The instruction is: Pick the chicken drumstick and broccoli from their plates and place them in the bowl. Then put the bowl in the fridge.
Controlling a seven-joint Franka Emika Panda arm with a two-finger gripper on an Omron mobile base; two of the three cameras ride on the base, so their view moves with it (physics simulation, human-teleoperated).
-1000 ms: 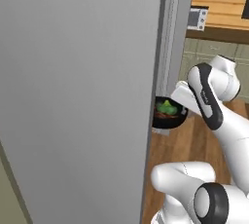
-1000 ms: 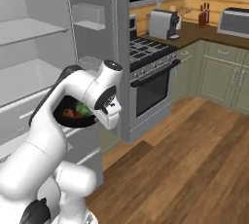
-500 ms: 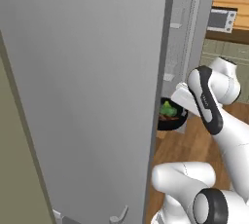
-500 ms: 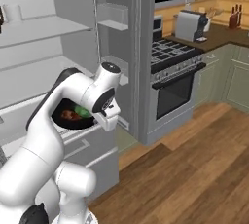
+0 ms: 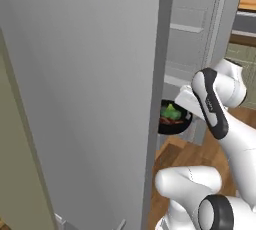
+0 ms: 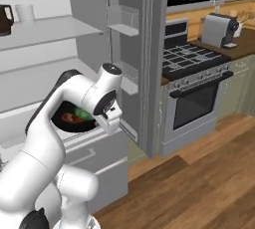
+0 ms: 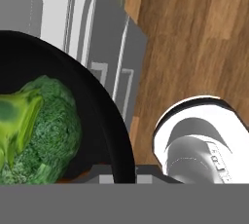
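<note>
Gripper: closed on the rim of the bowl.
Bowl: held beside the open fridge.
Broccoli: carried inside the bowl.

A glossy white robot arm is built from thick, rounded tubular segments. Dark grey to black bands are set at its joints, 1 wrapped along the upper link. A round dark grey to black cap is seen at 12 o'clock on the wrist.
</note>
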